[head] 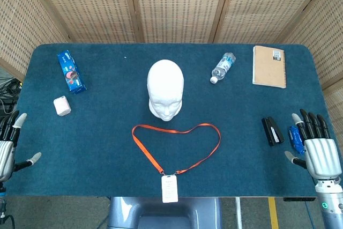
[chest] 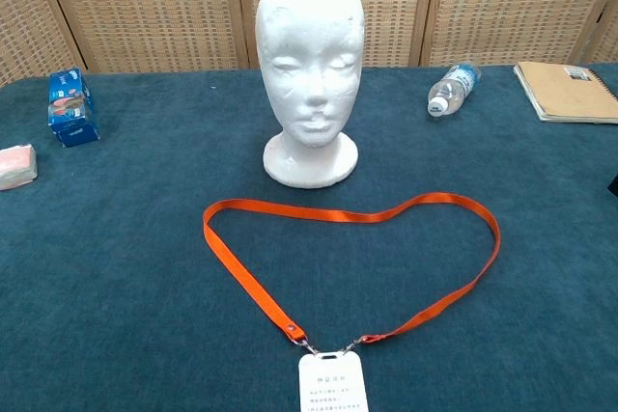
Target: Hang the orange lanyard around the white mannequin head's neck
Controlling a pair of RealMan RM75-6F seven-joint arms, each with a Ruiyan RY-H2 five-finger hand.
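On the table (head: pixel 96 148) before the mannequin head (head: pixel 165 96) lies the orange lanyard (head: pixel 177 143), untouched, so we judge that our spread, empty left hand (head: pixel 8 143) and right hand (head: pixel 319 148) must first reach its loop.

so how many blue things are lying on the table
2: a blue box at the far left of the table, and a small blue object at the right edge, partly hidden behind the right hand.

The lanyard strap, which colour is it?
Orange; the lanyard strap shows best in the chest view.
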